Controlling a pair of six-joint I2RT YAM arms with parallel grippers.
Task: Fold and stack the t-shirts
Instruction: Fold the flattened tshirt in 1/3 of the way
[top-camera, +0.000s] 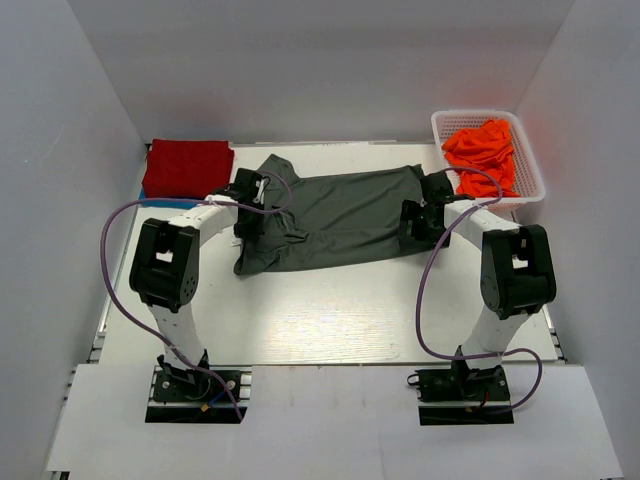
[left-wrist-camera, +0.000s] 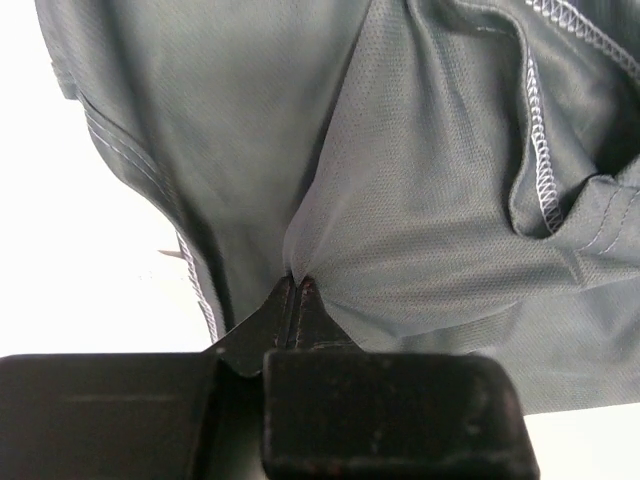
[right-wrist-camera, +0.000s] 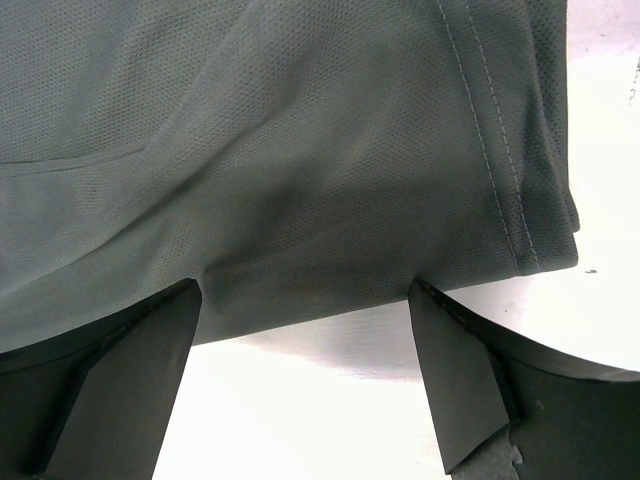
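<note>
One grey shirt (top-camera: 340, 215) lies spread out in the middle of the tabletop (top-camera: 330, 320). It is not folded yet. Most of it is flat, but its left end is bunched and wrinkled.

A red shirt (top-camera: 188, 167) sits at the far left corner. It looks folded into a neat square, so that one seems done. Orange shirts (top-camera: 482, 150) lie in a heap in the basket (top-camera: 535, 170) at the far right, not folded. I think the job is only a little way along. The red shirt and the blue one under it are done, the grey one is being worked on, and the orange ones are left. After that comes the rest of the stacking.

The grey shirt lies between the two grippers. The left gripper (left-wrist-camera: 297, 285) is at the shirt's left end. It is closed tight and pinches a small fold of the grey cloth, which rises to a little peak there. The right gripper (right-wrist-camera: 303, 287) is at the shirt's right end. Its fingers are wide apart and hold nothing. The shirt's hem lies just past the fingertips, with bare tabletop showing between the fingers. I think it would have to move in a bit and close to hold that end.
</note>
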